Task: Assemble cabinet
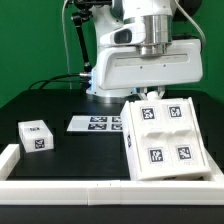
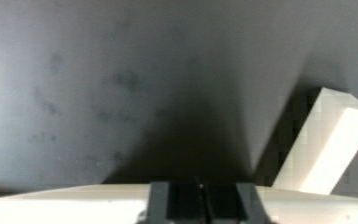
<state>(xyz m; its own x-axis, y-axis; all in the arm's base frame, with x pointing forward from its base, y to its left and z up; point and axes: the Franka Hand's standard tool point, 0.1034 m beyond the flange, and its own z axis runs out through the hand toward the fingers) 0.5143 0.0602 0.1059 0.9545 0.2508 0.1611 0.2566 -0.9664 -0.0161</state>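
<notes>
The cabinet (image 1: pixel 165 138), a big white boxy body with several black-and-white tags on its top face, lies tilted in the front corner at the exterior view's right. My gripper (image 1: pixel 150 97) hangs straight down at its far edge. In the wrist view the two dark fingers (image 2: pixel 174 201) stand close together with only a thin slit between them. They are against a white surface of the cabinet (image 2: pixel 78 205) that runs to both sides. Nothing shows between the fingers. A slanted white edge (image 2: pixel 325 140) shows beyond them over the black table.
A small white tagged block (image 1: pixel 37 135) lies at the exterior view's left. The marker board (image 1: pixel 98 123) lies flat in the middle near the arm's base. A low white border rail (image 1: pixel 90 187) runs along the front and up the left side.
</notes>
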